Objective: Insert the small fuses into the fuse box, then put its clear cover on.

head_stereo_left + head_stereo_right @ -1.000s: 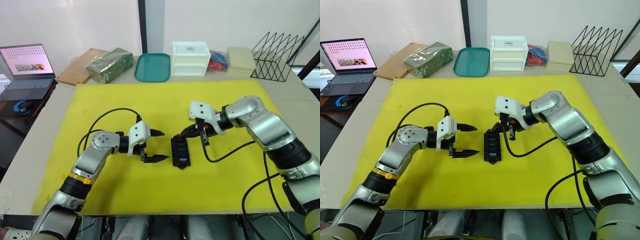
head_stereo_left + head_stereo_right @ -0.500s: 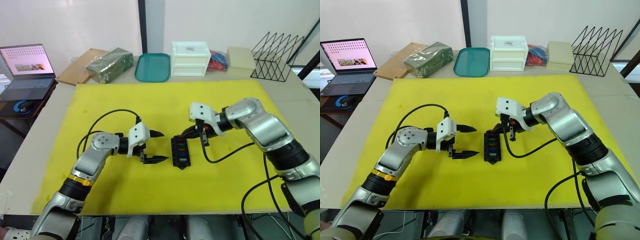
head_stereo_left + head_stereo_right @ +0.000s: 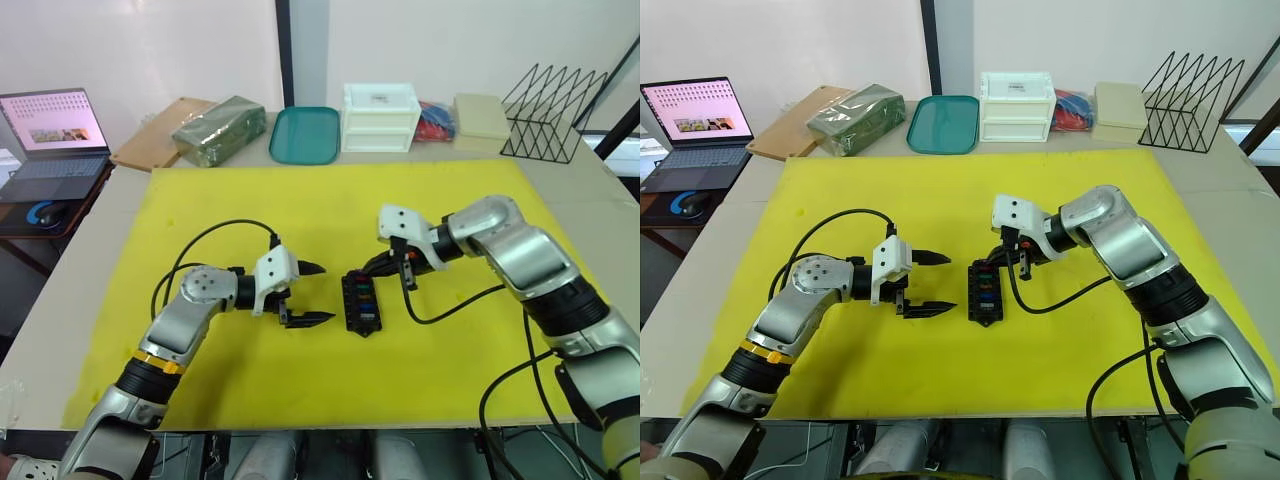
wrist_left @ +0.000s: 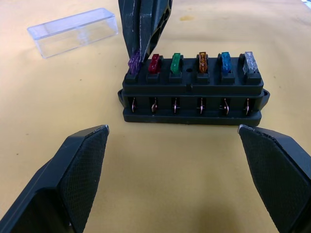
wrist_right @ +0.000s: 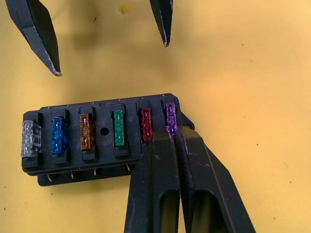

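The black fuse box lies mid-mat with a row of small fuses seated in it: purple, red, green, amber, blue and grey. My right gripper comes in from the right of the box. Its fingers are shut together and their tips touch the purple fuse at the end slot. Just left of the box, my left gripper is open and holds nothing. The clear cover lies on the mat behind the box.
A yellow mat covers the table. Along the back stand a teal tray, a white drawer unit, a wire rack and a green bundle. A laptop sits far left. Black cables loop beside both wrists.
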Controlling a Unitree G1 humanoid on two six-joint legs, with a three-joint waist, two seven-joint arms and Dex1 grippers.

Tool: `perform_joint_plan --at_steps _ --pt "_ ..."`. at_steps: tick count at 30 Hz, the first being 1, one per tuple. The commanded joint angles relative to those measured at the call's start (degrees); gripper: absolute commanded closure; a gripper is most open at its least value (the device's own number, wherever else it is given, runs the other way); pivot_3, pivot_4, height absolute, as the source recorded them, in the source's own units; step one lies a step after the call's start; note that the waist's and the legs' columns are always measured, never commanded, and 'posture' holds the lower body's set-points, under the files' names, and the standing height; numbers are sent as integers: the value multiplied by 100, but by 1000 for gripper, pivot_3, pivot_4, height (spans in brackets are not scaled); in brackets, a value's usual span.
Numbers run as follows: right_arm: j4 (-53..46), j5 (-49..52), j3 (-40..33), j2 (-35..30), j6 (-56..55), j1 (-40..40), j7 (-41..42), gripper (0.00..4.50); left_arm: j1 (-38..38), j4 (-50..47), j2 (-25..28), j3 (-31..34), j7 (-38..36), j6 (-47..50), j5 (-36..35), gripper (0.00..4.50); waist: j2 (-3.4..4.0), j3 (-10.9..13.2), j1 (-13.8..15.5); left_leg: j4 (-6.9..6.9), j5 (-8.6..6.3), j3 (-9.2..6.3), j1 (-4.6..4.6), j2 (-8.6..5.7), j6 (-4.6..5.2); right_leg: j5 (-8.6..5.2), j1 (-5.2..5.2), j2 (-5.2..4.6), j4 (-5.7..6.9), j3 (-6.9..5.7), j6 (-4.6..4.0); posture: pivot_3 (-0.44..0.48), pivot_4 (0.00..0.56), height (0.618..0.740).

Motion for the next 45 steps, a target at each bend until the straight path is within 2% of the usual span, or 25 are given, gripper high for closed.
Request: perform_joint_plan --at_steps 1,21,45 --pt "31 -99 0 62 62 -211 61 4500 -51 -161 24 92 1 -42 -27 22 0 0 -8 0 0 0 0 0 0 0 0 0 0 0 0 0 150 740" --pt "130 -388 54 78 -443 -377 346 4500 -1 -167 24 53 -25 -75 31 22 0 0 -90 -1 0 -1 -1 0 0 0 -2 0 0 -1 0 0 150 740" --pt "-141 -449 174 134 -39 -263 522 4500 155 -311 47 71 40 -52 56 22 1 0 -93 -2 0 -1 0 0 0 0 -2 0 0 0 0 0 150 740"
